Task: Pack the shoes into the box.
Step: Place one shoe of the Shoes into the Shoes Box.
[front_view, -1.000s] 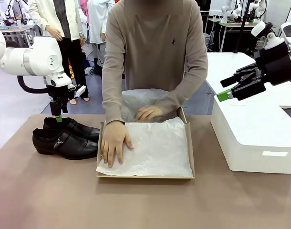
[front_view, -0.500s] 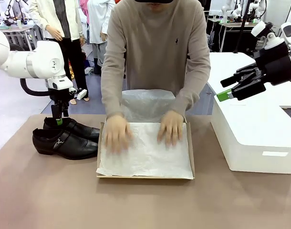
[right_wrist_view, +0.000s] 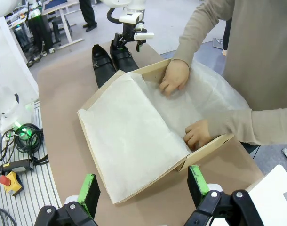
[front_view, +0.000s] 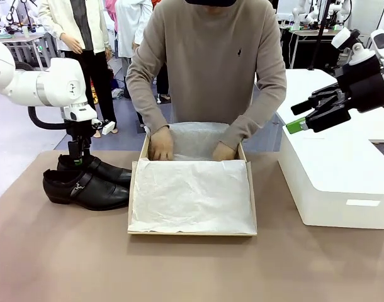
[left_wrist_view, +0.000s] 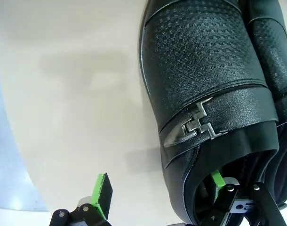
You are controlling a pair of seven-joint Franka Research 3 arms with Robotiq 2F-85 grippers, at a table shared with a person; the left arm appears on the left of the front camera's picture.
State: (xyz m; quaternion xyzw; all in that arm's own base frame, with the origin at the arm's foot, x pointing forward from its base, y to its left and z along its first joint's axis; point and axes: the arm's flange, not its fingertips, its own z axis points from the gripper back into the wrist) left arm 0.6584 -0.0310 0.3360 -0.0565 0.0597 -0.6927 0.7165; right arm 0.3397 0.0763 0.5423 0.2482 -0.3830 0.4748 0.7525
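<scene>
Two glossy black shoes [front_view: 86, 187] lie side by side on the table's left, toes toward the box [front_view: 252, 202]. My left gripper [front_view: 79, 160] stands open over the far shoe's heel. In the left wrist view it [left_wrist_view: 160, 182] straddles that shoe's [left_wrist_view: 204, 80] side wall, one green pad inside the opening and one outside. The tan box, lined with white tissue paper [front_view: 192, 195], sits mid-table. The person's hands [front_view: 160, 145] are down inside its far part. My right gripper [front_view: 303, 118] hangs open and empty high at the right. Its wrist view looks down on the box [right_wrist_view: 102, 176] past its fingers [right_wrist_view: 142, 188].
A big white rounded block [front_view: 333, 189] stands right of the box, under my right gripper. The person leans over the table's far side. Bare brown tabletop [front_view: 179, 270] runs along the front. Cables and a red button [right_wrist_view: 11, 181] lie on a ribbed metal surface beside the table.
The person's hands have left the flattened tissue and gone down inside the box's far part. My left gripper has sunk slightly onto the far shoe's heel. The right arm has stayed still.
</scene>
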